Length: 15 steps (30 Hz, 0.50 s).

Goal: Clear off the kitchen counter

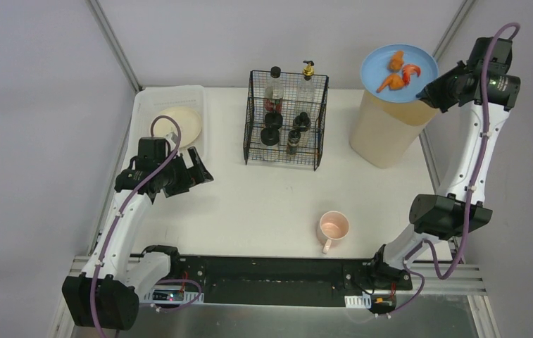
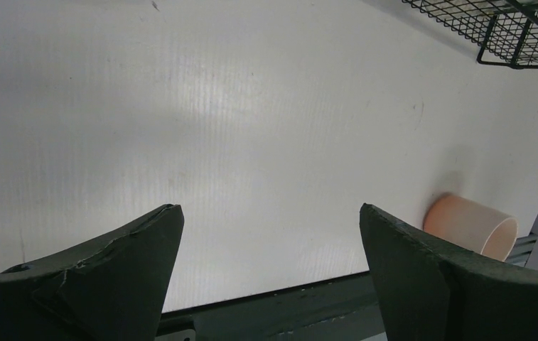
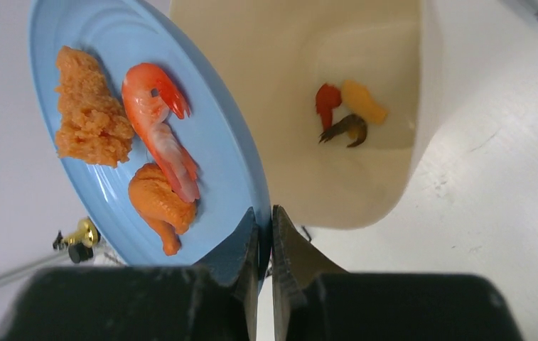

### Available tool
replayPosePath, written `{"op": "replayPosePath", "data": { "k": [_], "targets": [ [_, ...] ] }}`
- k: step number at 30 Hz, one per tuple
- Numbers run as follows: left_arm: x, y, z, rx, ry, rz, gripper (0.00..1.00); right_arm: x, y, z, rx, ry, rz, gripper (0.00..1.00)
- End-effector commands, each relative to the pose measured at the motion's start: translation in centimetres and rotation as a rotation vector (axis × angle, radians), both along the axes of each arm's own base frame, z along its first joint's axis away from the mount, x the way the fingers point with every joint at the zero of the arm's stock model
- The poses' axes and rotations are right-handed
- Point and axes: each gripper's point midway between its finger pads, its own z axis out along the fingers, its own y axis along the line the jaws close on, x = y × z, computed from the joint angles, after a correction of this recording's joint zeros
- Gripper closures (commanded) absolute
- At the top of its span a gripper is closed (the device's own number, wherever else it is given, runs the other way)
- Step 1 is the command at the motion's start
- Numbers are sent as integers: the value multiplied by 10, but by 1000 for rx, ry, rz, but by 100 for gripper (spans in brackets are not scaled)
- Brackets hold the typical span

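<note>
Two arms work the desk (image 1: 263, 204), the kitchen counter to be cleared, and a wire basket (image 1: 286, 120) of bottles stands at its back middle. Left of the basket, a translucent white tray (image 1: 179, 89) holds a cream dish (image 1: 179, 123). Just in front of that tray the left claw (image 1: 196, 171) hovers with its jaws spread wide and nothing between them. In front of the basket and slightly to its right, a pink mug (image 1: 334, 227) sits alone on the desk. Right of the basket stands a tall beige bin (image 1: 383, 134). Over its mouth the right claw (image 1: 432, 91) pinches the rim of a blue plate (image 1: 398, 70), its jaws nearly together on the edge.

The step in hand looks like emptying the plate into the bin. The next move probably calls for a steeper tilt toward the opening, so the food slides off without the rim slipping from the pinch.

The right wrist view (image 3: 266, 227) shows the plate tilted and carrying a shrimp (image 3: 163, 138) and two breaded pieces (image 3: 92, 106). It also looks into the bin, where a few scraps (image 3: 344, 110) lie at the bottom. The left wrist view (image 2: 269, 213) shows bare desk between the fingers and the mug (image 2: 472, 226) off to one side, but not its handle, which the top view shows.
</note>
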Motion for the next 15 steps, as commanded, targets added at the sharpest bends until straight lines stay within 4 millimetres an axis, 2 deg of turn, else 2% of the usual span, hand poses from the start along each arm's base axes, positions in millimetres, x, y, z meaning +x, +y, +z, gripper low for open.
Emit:
{"op": "replayPosePath", "data": {
  "k": [1, 5, 8, 15],
  "targets": [
    [-3, -12, 4, -13, -27, -65, 0, -8, -44, 31, -98, -58, -147, 100],
    [-6, -19, 4, -25, -26, -93, 0, -16, -87, 30, -178, -32, -278, 100],
    [-7, -22, 6, -26, -36, -105, 0, -22, -109, 26, -223, 0, -340, 100],
    [-9, -26, 8, -33, -41, -126, 0, -15, -126, 13, -266, 33, -373, 100]
  ]
}}
